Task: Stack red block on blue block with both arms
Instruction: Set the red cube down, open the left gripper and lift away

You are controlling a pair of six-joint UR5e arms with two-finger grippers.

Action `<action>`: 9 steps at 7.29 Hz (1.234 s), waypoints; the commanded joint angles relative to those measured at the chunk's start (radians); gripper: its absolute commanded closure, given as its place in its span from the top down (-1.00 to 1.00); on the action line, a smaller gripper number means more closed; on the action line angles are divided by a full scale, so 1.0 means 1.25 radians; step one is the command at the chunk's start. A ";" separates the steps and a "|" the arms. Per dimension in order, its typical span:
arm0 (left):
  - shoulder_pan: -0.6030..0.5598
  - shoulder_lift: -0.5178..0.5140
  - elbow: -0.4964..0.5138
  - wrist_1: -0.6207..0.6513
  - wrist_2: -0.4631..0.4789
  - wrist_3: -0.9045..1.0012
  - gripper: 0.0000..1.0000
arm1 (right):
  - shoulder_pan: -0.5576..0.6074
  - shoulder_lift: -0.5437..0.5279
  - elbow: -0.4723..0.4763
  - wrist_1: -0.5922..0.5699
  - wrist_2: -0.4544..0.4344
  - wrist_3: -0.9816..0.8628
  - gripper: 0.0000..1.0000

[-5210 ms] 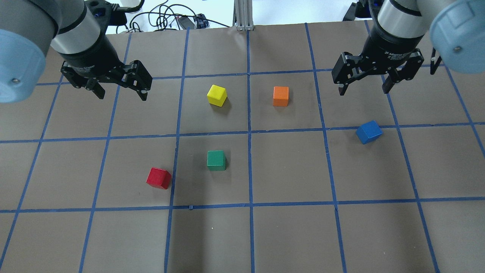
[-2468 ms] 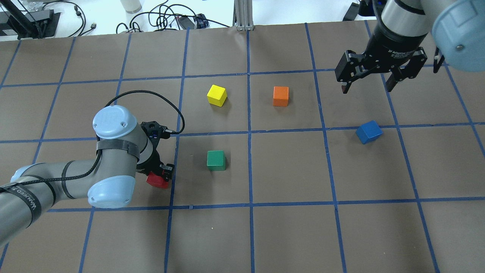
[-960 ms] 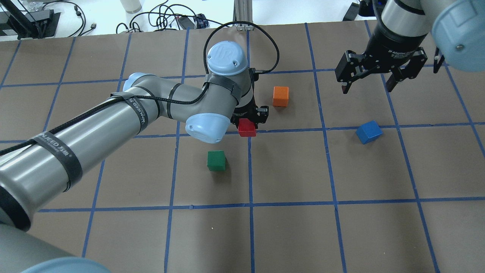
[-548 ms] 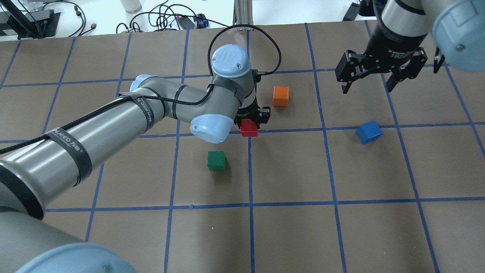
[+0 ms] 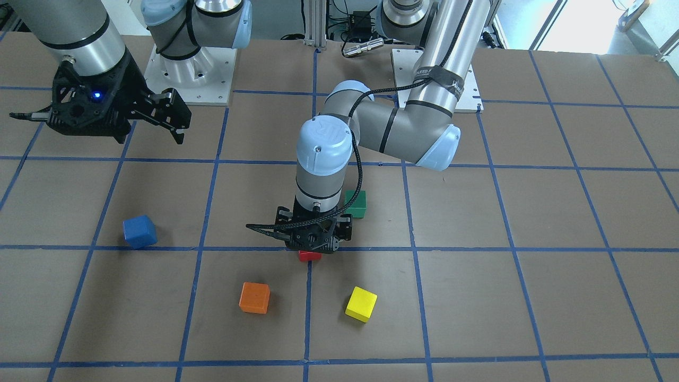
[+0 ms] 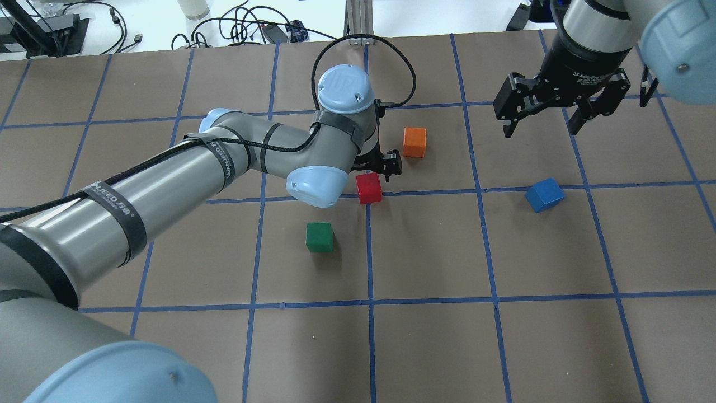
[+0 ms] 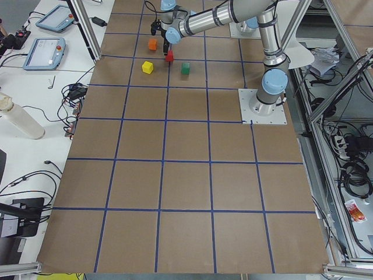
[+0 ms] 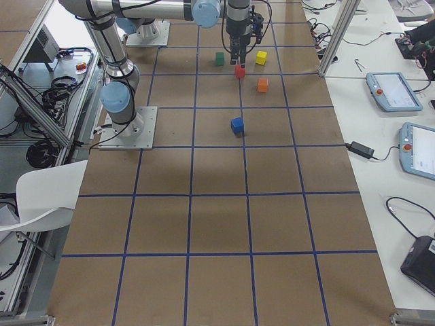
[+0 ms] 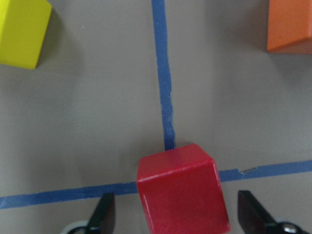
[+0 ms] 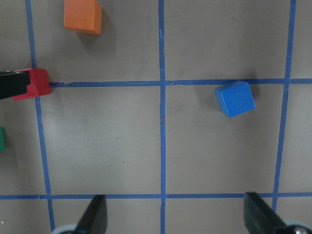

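Observation:
The red block (image 6: 369, 188) sits on the table at a crossing of blue tape lines, near the middle. My left gripper (image 6: 376, 168) is right above it. In the left wrist view the red block (image 9: 181, 192) lies between the two fingers (image 9: 105, 217) with a gap on each side, so the gripper is open. The blue block (image 6: 544, 195) lies turned on the right side, also seen in the right wrist view (image 10: 235, 98). My right gripper (image 6: 541, 115) is open and empty, raised beyond the blue block.
An orange cube (image 6: 414, 141) stands just beyond the red block. A green cube (image 6: 319, 236) lies nearer the robot. A yellow cube (image 5: 361, 304) is hidden under the left arm in the overhead view. Cables lie past the far table edge.
The left gripper carried the red block from the left side to the centre tape crossing, then opened and let it go. The right arm has barely moved.

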 commanded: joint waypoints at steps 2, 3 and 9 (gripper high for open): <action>0.122 0.131 0.124 -0.369 0.002 0.175 1.00 | 0.001 0.017 0.006 -0.008 0.004 0.006 1.00; 0.164 0.183 0.120 -0.428 0.000 0.272 1.00 | 0.011 0.059 0.001 -0.036 0.005 0.030 1.00; 0.293 0.337 0.098 -0.498 0.010 0.368 1.00 | 0.218 0.261 0.000 -0.341 0.003 0.072 1.00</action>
